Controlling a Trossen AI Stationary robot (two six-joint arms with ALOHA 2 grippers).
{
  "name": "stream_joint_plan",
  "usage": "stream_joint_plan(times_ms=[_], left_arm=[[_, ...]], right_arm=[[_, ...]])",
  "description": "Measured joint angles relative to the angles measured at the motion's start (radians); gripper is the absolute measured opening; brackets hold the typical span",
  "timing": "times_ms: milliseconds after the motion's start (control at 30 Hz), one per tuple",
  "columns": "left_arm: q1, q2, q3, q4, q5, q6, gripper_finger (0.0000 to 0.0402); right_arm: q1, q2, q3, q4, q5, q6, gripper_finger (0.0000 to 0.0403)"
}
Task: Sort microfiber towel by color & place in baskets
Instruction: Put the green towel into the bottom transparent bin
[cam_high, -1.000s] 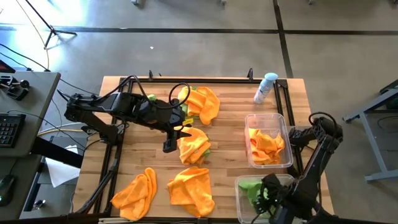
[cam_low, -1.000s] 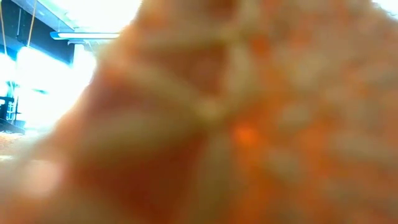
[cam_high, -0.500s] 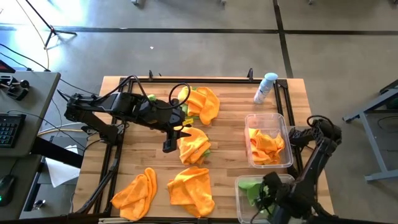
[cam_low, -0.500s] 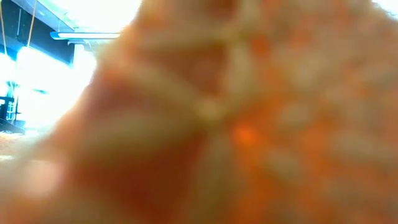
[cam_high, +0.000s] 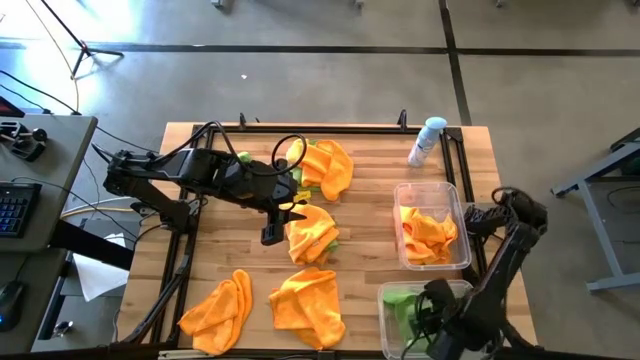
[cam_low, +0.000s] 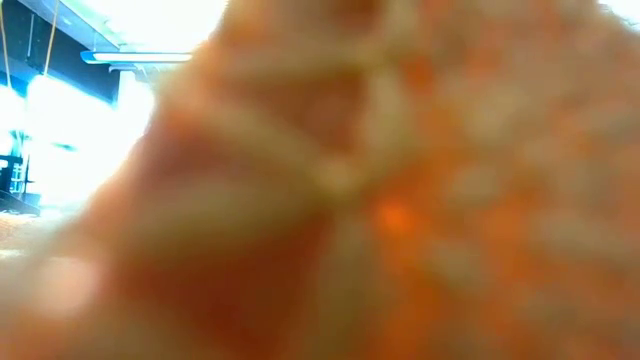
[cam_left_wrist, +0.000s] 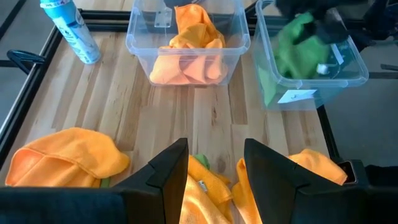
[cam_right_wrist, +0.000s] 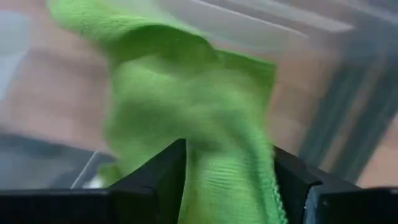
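Right gripper (cam_high: 428, 312) over the near basket (cam_high: 452, 291), fingers apart around a green towel (cam_right_wrist: 186, 106) hanging inside it: the drop-off step. Left gripper (cam_left_wrist: 214, 180), fingers spread, hovers above the mixed orange-and-green pile (cam_high: 312, 235); 1 clean pinch of a single cloth is likely next.

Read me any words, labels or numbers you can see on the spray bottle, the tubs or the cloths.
None can be read.
Spray bottle: blue label print, too blurred.
Green-cloth tub: white sticker, marks too small.
Orange cloth: small sewn tag, nothing legible.
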Motion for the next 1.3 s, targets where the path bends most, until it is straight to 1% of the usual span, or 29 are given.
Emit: stream_joint_plan(times_ms=[33,100,133,167,200,233,267,367,433,500,633,767,967,1133,1300], left_arm=[[0.0,0.0,0.0,0.0,0.0,0.0,0.0145],[0.0,0.0,0.0,0.0,0.0,0.0,0.0145],[0.0,0.0,0.0,-0.001,0.0,0.0,0.0145],[0.0,0.0,0.0,-0.004,0.0,-0.002,0.0145],[0.0,0.0,0.0,-0.009,0.0,-0.006,0.0145],[0.0,0.0,0.0,-0.011,0.0,-0.007,0.0145],[0.0,0.0,0.0,-0.01,0.0,-0.007,0.0145],[0.0,0.0,0.0,-0.011,0.0,-0.008,0.0145],[0.0,0.0,0.0,-0.019,0.0,-0.009,0.0145],[0.0,0.0,0.0,-0.02,0.0,-0.009,0.0145],[0.0,0.0,0.0,-0.02,0.0,-0.009,0.0145],[0.0,0.0,0.0,-0.02,0.0,-0.013,0.0145],[0.0,0.0,0.0,-0.02,0.0,-0.018,0.0145],[0.0,0.0,0.0,-0.02,0.0,-0.022,0.0145],[0.0,0.0,0.0,-0.02,0.0,-0.026,0.0145]], right_arm=[[0.006,0.005,0.0,0.035,0.072,-0.009,0.0169],[0.023,-0.005,0.004,0.119,0.279,-0.078,0.0161],[0.021,-0.012,0.007,0.124,0.302,-0.089,0.0157],[0.012,-0.015,0.008,0.097,0.251,-0.075,0.0153],[0.007,-0.014,0.007,0.057,0.166,-0.054,0.0148],[0.005,-0.008,0.003,0.026,0.11,-0.039,0.0144],[0.005,-0.004,0.002,0.022,0.106,-0.027,0.0141],[0.02,-0.018,0.004,0.05,0.225,-0.037,0.0136],[0.016,-0.021,0.006,0.066,0.262,-0.056,0.0136],[0.011,-0.017,0.005,0.065,0.245,-0.058,0.0135],[0.007,-0.019,0.005,0.063,0.177,-0.056,0.0135],[0.004,-0.027,0.005,0.063,0.089,-0.051,0.0139],[-0.002,-0.06,0.005,0.047,-0.108,-0.007,0.017],[-0.005,-0.064,0.005,0.041,-0.136,-0.007,0.0209],[-0.004,-0.064,0.005,0.028,-0.139,-0.02,0.024]])
